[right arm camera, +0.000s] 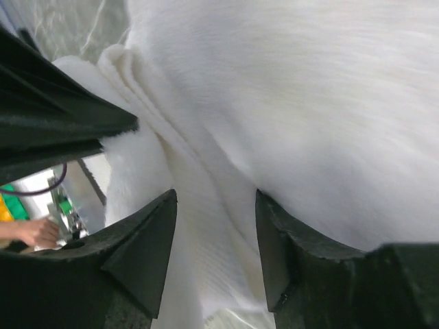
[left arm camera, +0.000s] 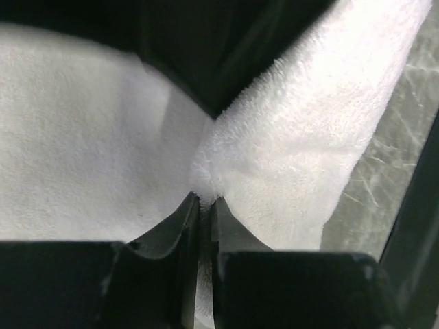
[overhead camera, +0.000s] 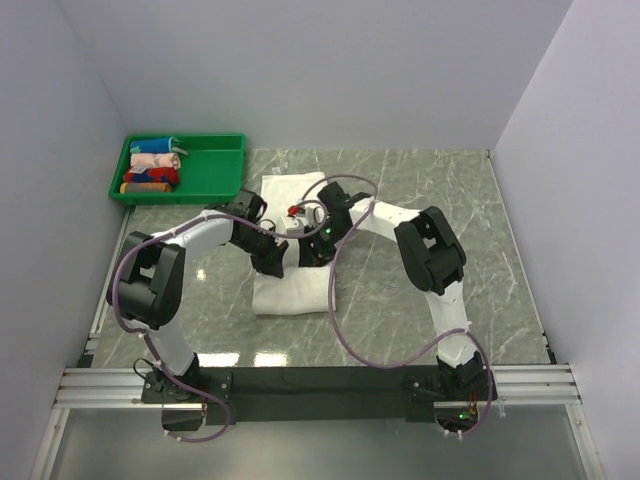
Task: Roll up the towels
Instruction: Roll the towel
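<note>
Tabletop of grey marble pattern (overhead camera: 450,210) carries the large white terry-cloth towel (overhead camera: 290,292) at its middle, with both arms bent over it. Its near part lies flat and its far edge shows beyond the wrists. The arms hide the middle, so a first turn there may exist, but no finished roll shows. At the far left corner sits a green plastic tray (overhead camera: 215,141) holding small colourful rolled cloths (overhead camera: 155,166), well apart from the towel.

The left gripper (left arm camera: 204,203) has its fingers drawn almost together, pinching a raised fold of the towel. The right gripper (right arm camera: 214,229) stands with fingers spread, astride a bunched ridge of cloth without visibly squeezing it. By my reading the rolling has barely begun, and nearly all of the towel is left to wind.
</note>
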`<state>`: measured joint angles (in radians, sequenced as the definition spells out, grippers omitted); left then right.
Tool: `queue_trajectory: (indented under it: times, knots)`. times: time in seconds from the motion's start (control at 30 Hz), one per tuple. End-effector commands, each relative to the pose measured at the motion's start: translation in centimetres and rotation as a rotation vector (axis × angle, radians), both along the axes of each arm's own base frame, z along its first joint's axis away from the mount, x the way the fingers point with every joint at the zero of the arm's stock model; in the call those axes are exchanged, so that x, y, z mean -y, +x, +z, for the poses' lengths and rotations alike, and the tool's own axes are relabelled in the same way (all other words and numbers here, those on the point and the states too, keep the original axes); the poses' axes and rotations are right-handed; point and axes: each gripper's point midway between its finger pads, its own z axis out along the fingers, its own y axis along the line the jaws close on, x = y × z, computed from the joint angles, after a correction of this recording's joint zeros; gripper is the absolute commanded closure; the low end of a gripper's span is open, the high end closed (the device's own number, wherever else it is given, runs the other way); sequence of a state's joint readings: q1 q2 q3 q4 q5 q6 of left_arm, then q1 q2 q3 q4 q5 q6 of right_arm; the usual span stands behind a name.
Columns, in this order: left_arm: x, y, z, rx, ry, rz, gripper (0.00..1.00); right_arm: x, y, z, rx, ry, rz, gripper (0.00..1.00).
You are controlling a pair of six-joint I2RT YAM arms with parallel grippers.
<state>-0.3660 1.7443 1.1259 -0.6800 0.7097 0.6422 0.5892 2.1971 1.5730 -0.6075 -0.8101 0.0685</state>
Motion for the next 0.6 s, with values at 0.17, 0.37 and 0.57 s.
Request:
queue_trajectory:
  times: [0.17, 0.37, 0.57]
  knots:
    - [-0.2, 2.5, -1.6, 0.039, 0.041, 0.033, 0.83, 5.4, 6.0, 2.5, 0.083, -0.030, -0.166, 0.42]
    - [0.0, 3.0, -2.4, 0.015, 0.056, 0.062, 0.77, 9.7, 5.6, 4.6, 0.102, -0.002, -0.249, 0.46]
    - [0.1, 3.0, -2.3, -0.008, 0.053, 0.065, 0.71, 9.5, 2.2, 11.0, 0.150, 0.192, -0.224, 0.46]
